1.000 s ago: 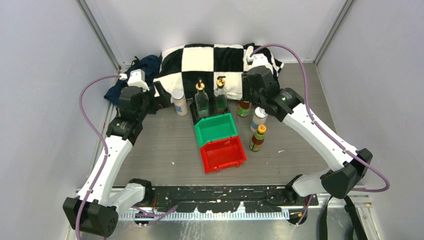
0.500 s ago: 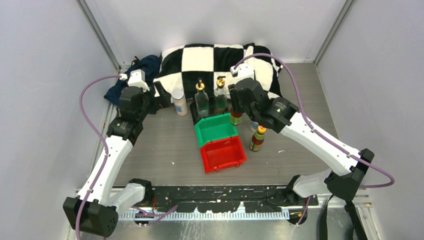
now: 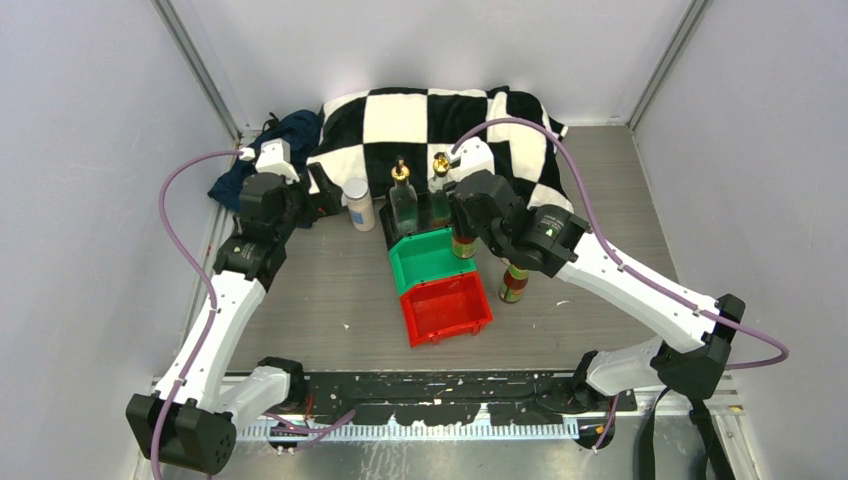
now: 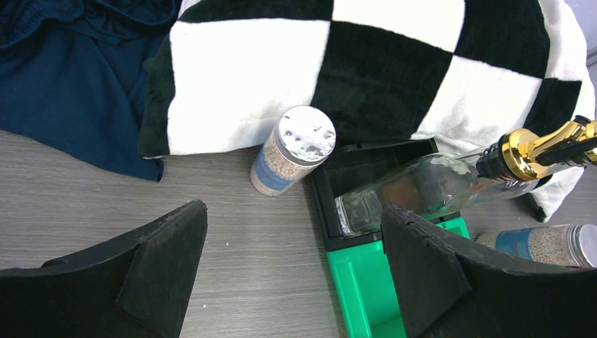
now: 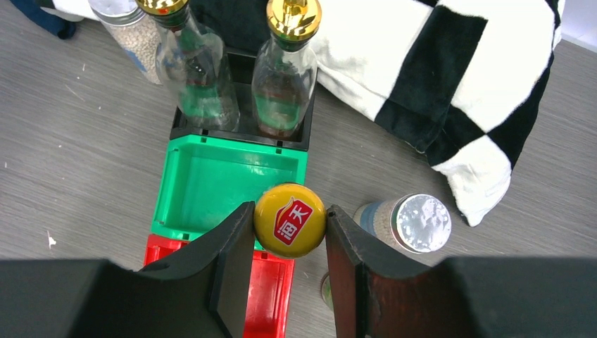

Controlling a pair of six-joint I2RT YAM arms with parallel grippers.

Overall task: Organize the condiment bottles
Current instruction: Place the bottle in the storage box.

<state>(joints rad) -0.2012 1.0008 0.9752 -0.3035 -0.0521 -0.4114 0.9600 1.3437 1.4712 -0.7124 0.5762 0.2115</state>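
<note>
Here, right claw (image 5: 287, 236) clamping yellow-capped sauce bottle (image 5: 289, 218), by green bin (image 5: 218, 182)

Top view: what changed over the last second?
The right pincer, shut on a yellow-capped sauce bottle, carried it left and nearer, from beside the black bin to the green bin's right rim. Nothing was grasped or released. Unchanged: the open left pincer, the shaker jar beside it, the two glass bottles, the other sauce bottle, the red bin.

Glass bottles (image 5: 200, 81) (image 5: 284, 88): gold-topped, upright in far black bin (image 5: 239, 135).
Held sauce bottle (image 5: 289, 224): yellow-capped, upright, pinched in my right claw (image 5: 288, 215).
Other sauce bottle (image 3: 513, 283): standing right.
Shaker jars (image 4: 292, 151) (image 5: 405, 224): silver-lidded, upright, left and right.
</note>
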